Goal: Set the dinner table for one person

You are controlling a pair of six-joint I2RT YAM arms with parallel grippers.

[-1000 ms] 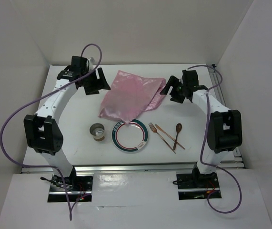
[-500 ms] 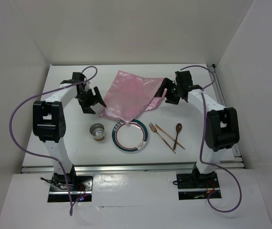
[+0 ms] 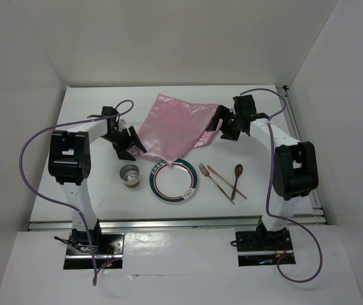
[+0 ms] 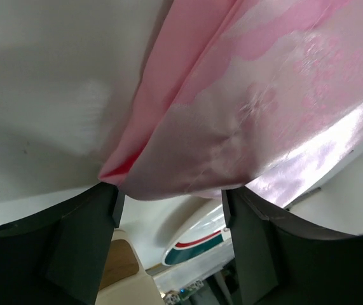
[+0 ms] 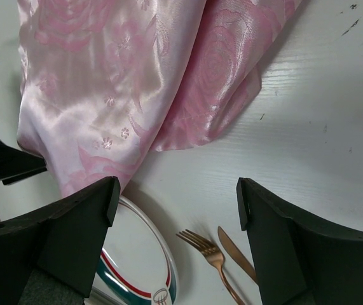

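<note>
"What just changed?"

"The left arm. A second ago it was higher up. Now it has come down, and the left tool sits right at the left edge of the shiny pink cloth placemat."

"Is it holding the placemat?"

"No. Its fingers are spread wide. The corner of the cloth lies just at their tips, not pinched."

"And the other arm?"

"The right tool has crept a little closer to the right corner. It is spread wide too, with nothing in it."

"Has the placemat moved?"

"No. It lies crumpled toward the back middle of the big flat white bench with silver metal rails, which stretches out in front of both arms, under everything. The placemat's near corner lies over the rim of the round white plate with green and red rings."

"So what does that mean?"

"I think each arm is getting ready to grab a corner and pull the cloth flat. The plate, the thin copper fork, the thin copper knife and the brown spoon wait near the front. The setting has hardly begun."
</note>
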